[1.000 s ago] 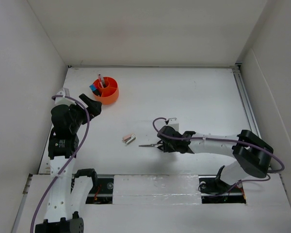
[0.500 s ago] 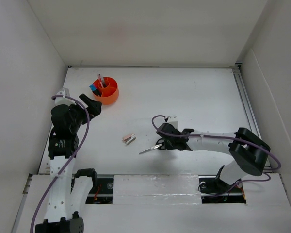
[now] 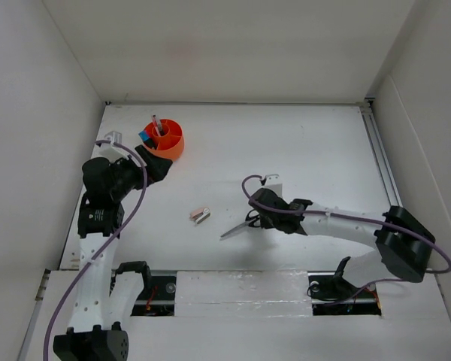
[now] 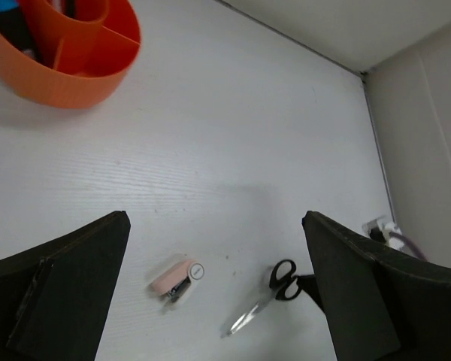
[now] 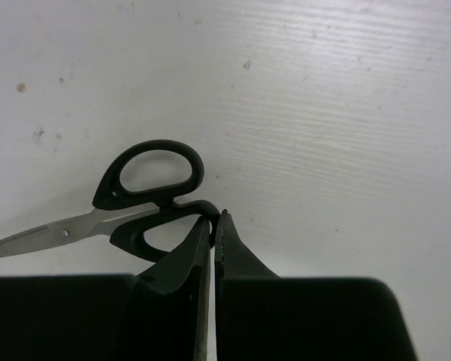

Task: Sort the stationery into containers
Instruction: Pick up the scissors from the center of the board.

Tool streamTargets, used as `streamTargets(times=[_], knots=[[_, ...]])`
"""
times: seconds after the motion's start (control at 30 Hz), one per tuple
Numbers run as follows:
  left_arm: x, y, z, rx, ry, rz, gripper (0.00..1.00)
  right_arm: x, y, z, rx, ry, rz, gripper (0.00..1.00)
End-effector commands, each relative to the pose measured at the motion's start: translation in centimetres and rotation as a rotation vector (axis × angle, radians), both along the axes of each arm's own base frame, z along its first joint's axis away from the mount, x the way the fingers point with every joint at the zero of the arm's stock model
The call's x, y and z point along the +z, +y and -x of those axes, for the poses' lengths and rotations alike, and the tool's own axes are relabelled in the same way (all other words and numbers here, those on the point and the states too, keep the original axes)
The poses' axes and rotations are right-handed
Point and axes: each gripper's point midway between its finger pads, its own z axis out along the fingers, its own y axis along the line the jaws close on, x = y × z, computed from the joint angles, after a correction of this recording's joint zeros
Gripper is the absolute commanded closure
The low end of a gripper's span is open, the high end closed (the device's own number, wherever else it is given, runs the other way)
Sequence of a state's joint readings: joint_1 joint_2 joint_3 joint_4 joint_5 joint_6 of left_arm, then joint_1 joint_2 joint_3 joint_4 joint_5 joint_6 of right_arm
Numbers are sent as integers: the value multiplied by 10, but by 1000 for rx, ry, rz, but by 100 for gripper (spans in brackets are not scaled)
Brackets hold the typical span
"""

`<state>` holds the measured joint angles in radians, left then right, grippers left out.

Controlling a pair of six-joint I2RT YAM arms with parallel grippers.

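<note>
Tip pinch by the right end effector (image 5: 214,226) on the black-handled scissors (image 5: 98,222): fingers pressed almost together on the rim of the lower handle loop, apparently with only the very tips engaged. Blades out to the left of the tips, low over or flat on the counter (image 3: 308,150), not possible to tell which. Left end effector (image 4: 214,226) spread wide and holding nothing, with the orange tub (image 4: 68,94) ahead of it and to its left. Tub well apart from the right end effector and already carrying upright items in its compartments. Small stapler (image 4: 177,278) loose on the counter, between the two end effectors and to the left of the blade tips.

Likely failure modes, as judged from this hold:
- (a) rotation of the scissors about the pinch on lifting, owing to a grasp at one end, far from the balance point
- (b) slip off the smooth curved rim, owing to shallow finger engagement
- (c) sweep of the stapler by drooping blades on the way toward the tub
- (d) catch of the blades on a divider or on the items already in place, with possible tipping of a probably light tub
- (e) contact with the left end effector, close beside the tub
</note>
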<state>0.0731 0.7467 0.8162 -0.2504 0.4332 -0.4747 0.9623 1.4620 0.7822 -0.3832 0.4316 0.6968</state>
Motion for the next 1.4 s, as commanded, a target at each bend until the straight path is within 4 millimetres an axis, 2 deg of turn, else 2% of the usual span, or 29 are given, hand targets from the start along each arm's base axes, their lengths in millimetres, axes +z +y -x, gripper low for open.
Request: streamTargets(times=[0.0,0.07,0.1,0.2,0.27,0.3,0.33,0.43,0.5,0.53,0.57,0.67,0.7,0.77,0.8,0.83,0.87,0.93,1.0,1.1,1.13,1.17,1.2,1.27,1.37], knots=[[9,-33,10,-221,-77,36,0,50,-6,-16,-5,-150,-25,100],[3,-40,15,-272,-62,63,0,68,-6,-19,13,-192,-42,100],[1,-41,17,-272,-63,62,0,83,-6,-21,51,-229,-43,100],[3,-44,19,-294,-73,67,0,115,14,-28,128,-305,-127,100],[5,-48,23,-328,-73,77,0,134,34,-30,194,-337,-198,100],[6,-48,22,-328,-82,75,0,153,44,-32,228,-367,-228,100],[7,-50,24,-341,-83,79,0,154,49,-34,270,-375,-198,100],[8,-54,29,-376,-96,86,0,180,70,-40,331,-436,-214,100],[12,-56,31,-389,-114,85,0,186,82,-43,386,-465,-188,100],[12,-56,31,-389,-114,85,0,195,90,-43,415,-485,-197,100],[9,-57,33,-397,-105,90,0,196,96,-43,438,-494,-186,100],[7,-57,31,-397,-96,92,0,213,109,-44,524,-554,-192,100],[7,-58,32,-405,-96,95,0,212,113,-45,574,-571,-169,100],[7,-58,32,-405,-96,95,0,229,127,-41,636,-616,-198,100],[9,-58,32,-406,-105,92,0,228,134,-44,664,-628,-178,100],[9,-58,32,-406,-105,92,0,231,137,-47,671,-638,-172,100],[9,-58,32,-406,-105,92,0,244,142,-48,680,-660,-185,100],[9,-58,32,-406,-105,92,0,245,154,-48,719,-667,-176,100],[9,-58,32,-406,-105,92,0,260,164,-50,736,-701,-206,100],[8,-57,30,-397,-105,90,0,258,183,-49,793,-704,-210,100],[8,-57,30,-397,-105,90,0,267,190,-50,800,-721,-231,100],[9,-58,32,-410,-105,93,0,260,196,-53,819,-714,-216,100],[9,-58,32,-410,-105,93,1,261,203,-48,844,-725,-222,100],[9,-59,34,-421,-105,96,3,259,210,-50,852,-726,-229,100],[9,-63,37,-449,-104,113,5,269,220,-45,890,-738,-271,100]])
